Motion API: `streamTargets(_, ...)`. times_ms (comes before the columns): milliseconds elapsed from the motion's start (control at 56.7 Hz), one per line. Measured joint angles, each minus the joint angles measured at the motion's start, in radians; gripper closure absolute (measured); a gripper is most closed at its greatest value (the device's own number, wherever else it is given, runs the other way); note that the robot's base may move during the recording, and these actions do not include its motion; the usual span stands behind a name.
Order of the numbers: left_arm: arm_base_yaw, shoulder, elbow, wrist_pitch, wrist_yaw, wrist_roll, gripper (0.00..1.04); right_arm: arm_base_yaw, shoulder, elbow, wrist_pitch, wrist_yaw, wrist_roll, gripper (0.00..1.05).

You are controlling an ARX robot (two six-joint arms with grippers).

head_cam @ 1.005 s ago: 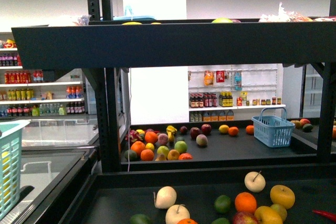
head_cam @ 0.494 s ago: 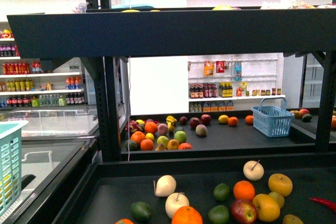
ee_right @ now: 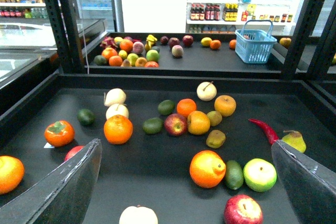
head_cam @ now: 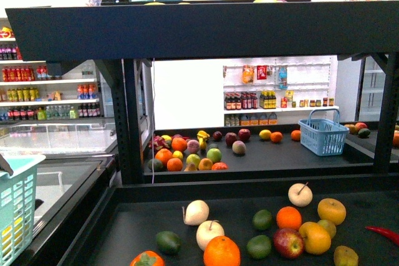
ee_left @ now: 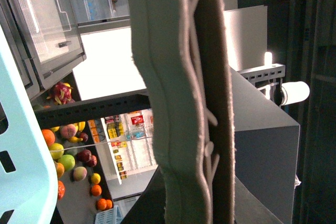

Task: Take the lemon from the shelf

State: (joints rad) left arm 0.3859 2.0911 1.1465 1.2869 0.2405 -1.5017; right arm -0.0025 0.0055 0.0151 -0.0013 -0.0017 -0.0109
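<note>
— Though only a bit of our left arm shows in the front view, what can we say of our right pincer [ee_right: 185,144]?

— From its wrist view we see its two dark fingers [ee_right: 68,184] spread wide and holding nothing. It hangs above the near tray of the shelf [head_cam: 206,32], tilted down over the fruit.

— And our left pincer?

— We cannot tell. A pale ribbed strip [ee_left: 168,103] fills the left wrist view, with the teal basket [ee_left: 21,145] close beside it. How the pincer stands is hidden from us.

— Where is the lemon [head_cam: 265,134]?

— As far as we can judge, it is the bright yellow fruit on the far tray. It lies just beside an orange fruit [head_cam: 277,136] and near the blue basket [head_cam: 323,136]. At that range we cannot be sure of its shape. The right wrist view shows it too [ee_right: 206,41], well apart from our pincer.

— What edges hem us in?

— The upper tier's deep front rim overhangs the near tray. A black post [head_cam: 131,123] stands on the left and another [head_cam: 388,116] on the right. A raised rim [head_cam: 249,186] crosses between the near tray and the far one.

— And open room?

— We see bare tray on the near tray's left side, by the dark green fruit [head_cam: 168,242]. The right half is crowded, with a red chilli [head_cam: 383,233] at its edge.
</note>
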Motion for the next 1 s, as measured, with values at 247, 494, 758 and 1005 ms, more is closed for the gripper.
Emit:
streamTargets(247, -0.007, 0.002, 0.002, -0.035, -0.004, 0.054, 0.72, 0.0, 0.0, 0.0, 0.0, 0.0, 0.0, 0.07)
streamTargets(494, -0.008, -0.042, -0.008, -0.106, -0.005, 0.108, 0.3, 0.0, 0.0, 0.0, 0.0, -0.001, 0.0, 0.07)
streamTargets(758, 0.016, -0.184, -0.071, -0.284, 0.024, 0.21, 0.08, 0.0, 0.0, 0.0, 0.0, -0.001, 0.0, 0.07)
streamTargets(1005, 0.045, -0.352, -0.175, -0.519, 0.051, 0.331, 0.08, 0.0, 0.0, 0.0, 0.0, -0.001, 0.0, 0.07)
